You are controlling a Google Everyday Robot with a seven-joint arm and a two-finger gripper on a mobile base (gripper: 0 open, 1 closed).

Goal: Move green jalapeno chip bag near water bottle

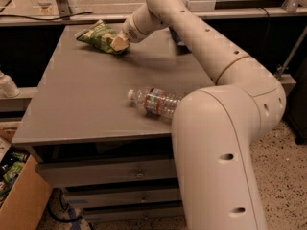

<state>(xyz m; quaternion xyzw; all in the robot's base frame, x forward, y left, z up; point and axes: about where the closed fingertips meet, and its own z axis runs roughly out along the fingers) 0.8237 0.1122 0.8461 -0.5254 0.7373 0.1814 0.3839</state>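
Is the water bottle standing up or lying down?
The water bottle lies on its side, lengthwise on the table. The gripper is at the green jalapeno chip bag.

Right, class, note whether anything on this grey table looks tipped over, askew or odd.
The clear ribbed plastic water bottle lies on its side near the front of the grey table, not upright. The crinkly green chip bag is crumpled at the far edge, with the gripper against one end.

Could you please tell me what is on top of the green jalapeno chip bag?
The gripper lies over the right end of the green jalapeno chip bag, at the far left of the table. That end is covered; nothing else is on it.
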